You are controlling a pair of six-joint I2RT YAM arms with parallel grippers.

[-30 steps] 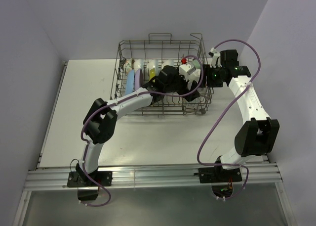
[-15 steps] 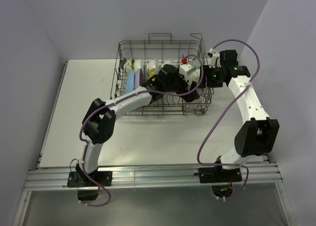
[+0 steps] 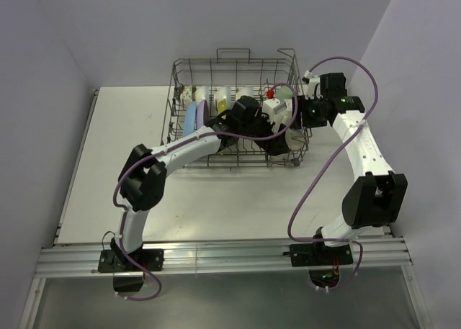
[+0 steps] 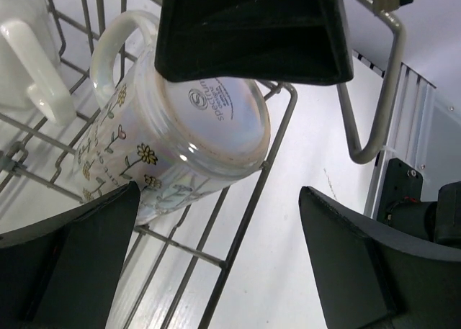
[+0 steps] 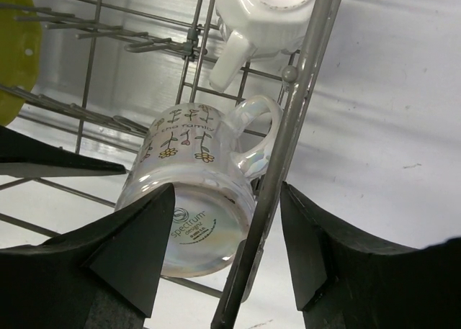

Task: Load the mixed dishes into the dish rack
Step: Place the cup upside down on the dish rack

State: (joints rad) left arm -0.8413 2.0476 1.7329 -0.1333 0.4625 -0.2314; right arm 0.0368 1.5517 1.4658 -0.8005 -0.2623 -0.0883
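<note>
Lying tilted, floral mug, beneath left hand

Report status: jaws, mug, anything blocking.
Left jaws wide open, facing floral mug. Right jaws straddle mug and dish rack side wire; grip unclear. Mug lying on its side in rack.

- Robot lab test cell, going by the rig.
- Left arm and right arm are bolted side by side to an aluminium rail at the near edge of the table.
- Purple cables hang in loose loops along both arms.
- The table is a flat white board, boxed in by plain pale walls at the back and both sides.
- A wire rack with dishes stands directly on the tabletop, a staged kitchen set-up.
- Even, flat lighting throughout.
</note>
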